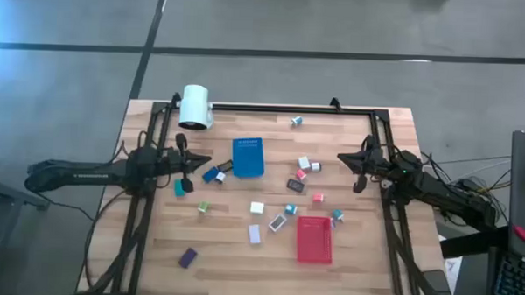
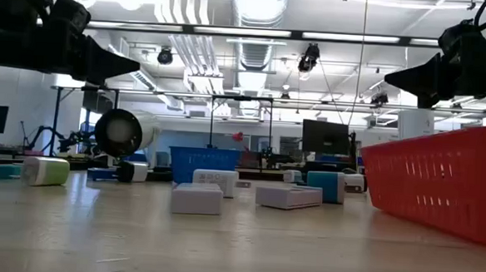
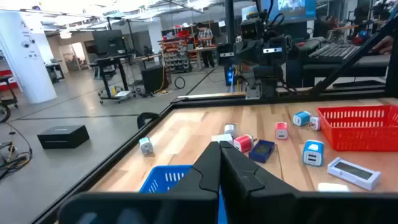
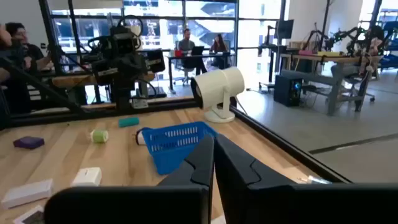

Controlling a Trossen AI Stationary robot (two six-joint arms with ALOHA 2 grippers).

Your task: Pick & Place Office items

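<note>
Several small office items lie scattered flat on the wooden table: a white block (image 1: 257, 208), a purple piece (image 1: 187, 258), a teal block (image 1: 180, 188), a pink-red one (image 1: 318, 198), a green one (image 1: 203, 208). My left gripper (image 1: 207, 159) hovers shut at the table's left side, pointing toward the blue tray (image 1: 247, 157). My right gripper (image 1: 342, 156) hovers shut at the right side, pointing left. In the wrist views the left fingers (image 3: 219, 163) and right fingers (image 4: 213, 155) are closed with nothing between them.
A blue tray sits at the far middle, a red tray (image 1: 314, 239) at the near right. A white camera (image 1: 195, 107) stands at the far left edge. A black frame (image 1: 273, 107) rims the table. People sit in the room beyond.
</note>
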